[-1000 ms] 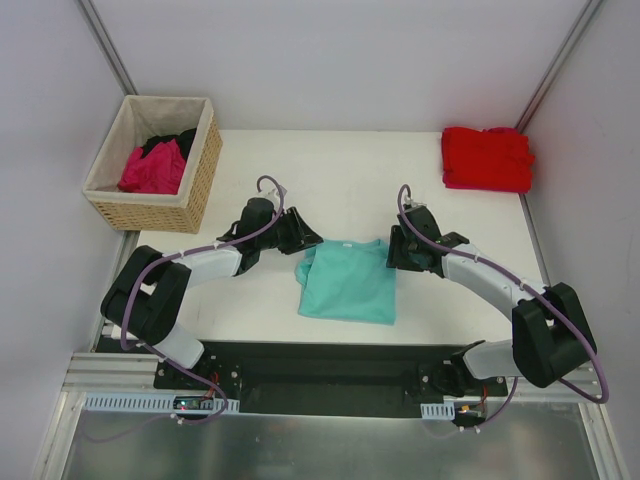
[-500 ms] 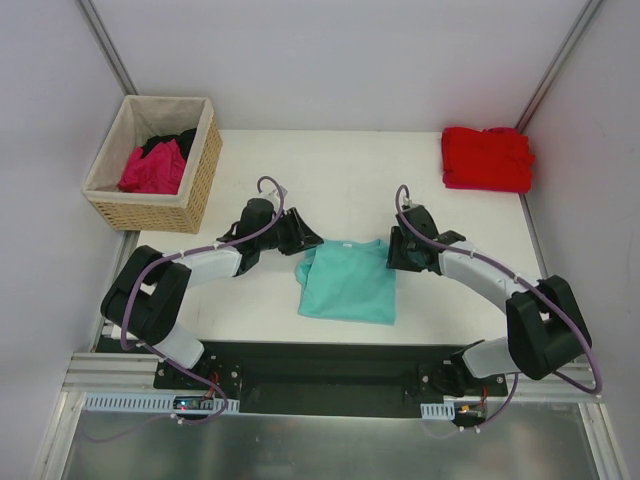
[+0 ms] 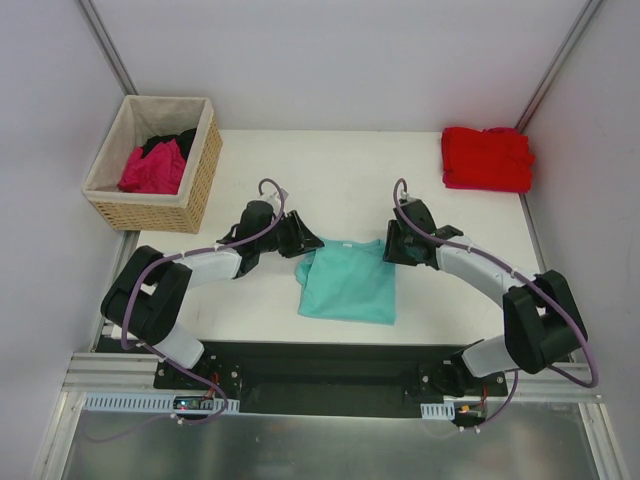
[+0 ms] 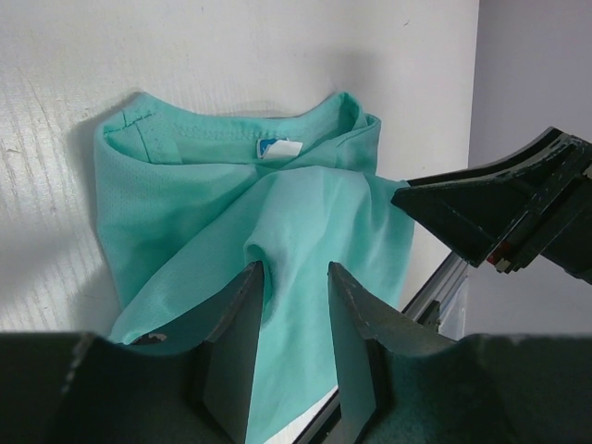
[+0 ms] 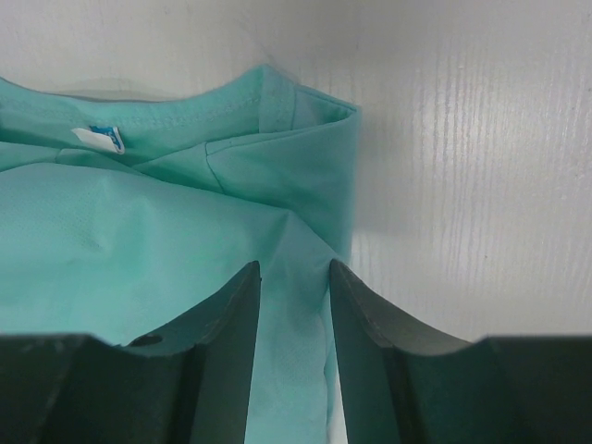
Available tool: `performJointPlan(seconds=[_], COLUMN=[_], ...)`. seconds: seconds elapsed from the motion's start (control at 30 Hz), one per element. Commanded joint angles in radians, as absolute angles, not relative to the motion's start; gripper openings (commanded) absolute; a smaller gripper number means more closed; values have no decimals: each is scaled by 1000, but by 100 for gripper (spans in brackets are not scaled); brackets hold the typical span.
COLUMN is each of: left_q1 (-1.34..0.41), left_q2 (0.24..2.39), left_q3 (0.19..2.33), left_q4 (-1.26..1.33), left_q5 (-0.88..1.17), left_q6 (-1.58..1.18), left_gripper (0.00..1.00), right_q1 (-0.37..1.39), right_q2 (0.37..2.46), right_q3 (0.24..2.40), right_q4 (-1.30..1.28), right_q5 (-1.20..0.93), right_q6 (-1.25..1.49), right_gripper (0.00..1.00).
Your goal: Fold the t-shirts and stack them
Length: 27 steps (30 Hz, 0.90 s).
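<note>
- Top external view: a teal shirt is lying partly folded toward 6 o'clock on the table, with its collar end pointing to 12. The left gripper is sitting at its 10 o'clock corner and the right gripper at its 2 o'clock corner. A folded red shirt is resting in the 1 o'clock corner. Magenta and black shirts are waiting in the basket at 10 o'clock.
- Left wrist view: the fingers are straddling a raised ridge of teal cloth. I cannot tell whether they are clamping it. The white label is showing at 12 o'clock.
- Right wrist view: the jaws are standing apart over the cloth edge, with nothing clamped between them.
- Risk: one side may be catching only the top layer, or less cloth than the other. Lifting then would be pulling the fold askew or dropping a corner.
</note>
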<state>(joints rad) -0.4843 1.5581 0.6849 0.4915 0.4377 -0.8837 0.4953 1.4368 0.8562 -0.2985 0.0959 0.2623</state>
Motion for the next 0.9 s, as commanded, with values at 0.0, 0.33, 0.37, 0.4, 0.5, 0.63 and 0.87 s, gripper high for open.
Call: performJointPlan(seconds=[0.0, 0.33, 0.37, 0.4, 0.5, 0.63, 0.87], left_q1=[-489, -489, -486, -485, -479, -465, -430], left_q2=[1566, 1592, 1603, 1606, 1617, 1629, 1599], left_q3=[663, 664, 689, 701, 756, 837, 923], left_q4=[537, 531, 522, 511, 473, 413, 359], left_q5=[459, 449, 449, 451, 445, 451, 443], left_q6=[-894, -885, -876, -871, -845, -815, -787], left_gripper=[34, 0, 0, 0, 0, 0, 0], right_q1=[502, 508, 509, 511, 514, 511, 497], right_q2=[1445, 1463, 1468, 1470, 1474, 1489, 1525], right_q3=[899, 922, 928, 933, 962, 1021, 1111], right_q4=[-288, -295, -295, -295, -298, -316, -337], right_q5=[91, 98, 98, 98, 112, 127, 135], right_q6=[282, 285, 281, 278, 259, 232, 207], right_gripper=[39, 1, 1, 1, 1, 1, 1])
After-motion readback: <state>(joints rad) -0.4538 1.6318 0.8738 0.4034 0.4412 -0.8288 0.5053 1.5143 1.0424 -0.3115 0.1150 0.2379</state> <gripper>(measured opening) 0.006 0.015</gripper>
